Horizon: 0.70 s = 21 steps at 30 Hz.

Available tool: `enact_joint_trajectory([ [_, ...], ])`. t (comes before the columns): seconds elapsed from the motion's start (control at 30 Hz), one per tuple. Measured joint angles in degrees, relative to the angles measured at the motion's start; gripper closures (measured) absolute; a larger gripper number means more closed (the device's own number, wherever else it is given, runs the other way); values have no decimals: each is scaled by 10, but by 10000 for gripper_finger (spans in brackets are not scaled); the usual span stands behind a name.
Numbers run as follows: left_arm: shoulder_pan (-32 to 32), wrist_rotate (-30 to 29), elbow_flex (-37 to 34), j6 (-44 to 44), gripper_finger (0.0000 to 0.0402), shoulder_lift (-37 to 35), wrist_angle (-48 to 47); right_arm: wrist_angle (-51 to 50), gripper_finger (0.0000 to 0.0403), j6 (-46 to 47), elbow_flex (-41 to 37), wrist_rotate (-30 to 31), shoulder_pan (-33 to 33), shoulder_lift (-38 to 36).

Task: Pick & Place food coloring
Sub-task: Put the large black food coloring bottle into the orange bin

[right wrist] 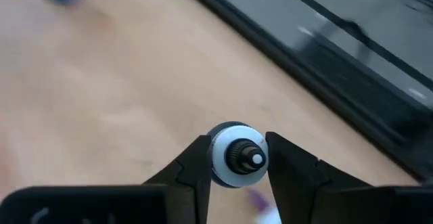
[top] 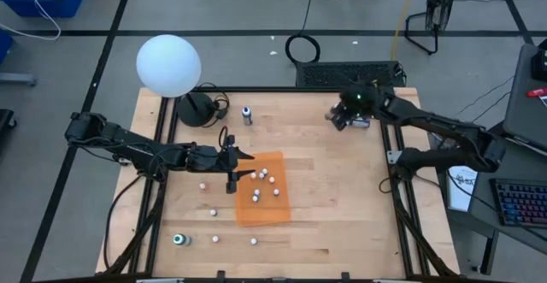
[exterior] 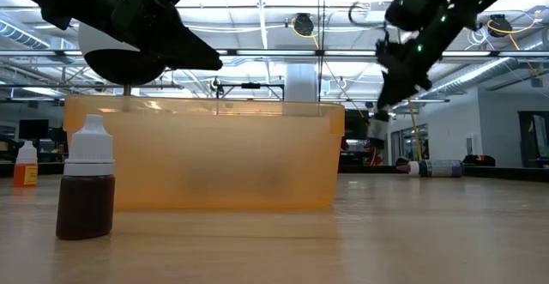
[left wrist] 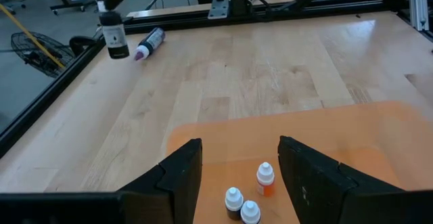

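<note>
Several tiny food coloring bottles (top: 259,180) sit inside the orange tray (top: 278,165) in the middle of the wooden table (top: 342,206), and more little bottles (top: 214,212) stand on the wood just beside the tray, on the side nearest the front edge. One of them, a small bottle with a brown body and white top (exterior: 86,188), stands upright in front of the tray in the low view, and a green-topped bottle (top: 179,240) sits near the front corner on the left arm's side. At the tray's edge hangs the left tool (top: 232,168), with its two dark fingers (left wrist: 181,176) spread apart and nothing between them; three bottles in the tray show just past them. Farther from the tray, toward the back of the table, one dark bottle (top: 247,115) stands upright near a black stand (top: 197,109) that carries a big white ball (top: 168,65). Well apart from the tray, at the back corner on the right arm's side, the right tool (right wrist: 237,160) is squeezed onto a bottle with a round white cap (right wrist: 237,155), holding it up over the wood.
</note>
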Motion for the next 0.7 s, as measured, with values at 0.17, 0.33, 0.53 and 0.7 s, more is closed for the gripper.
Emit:
enact_joint_trajectory([
  [0.17,0,0,0,0,204,0,0,63,297,15,0,-54,107,-33],
  [0.33,0,0,0,0,204,0,0,145,297,37,11,-66,222,-36],
  [0.53,0,0,0,0,204,0,0,103,297,30,104,-11,315,46],
  [0.7,0,0,0,0,204,0,1,46,297,13,221,-7,344,161],
])
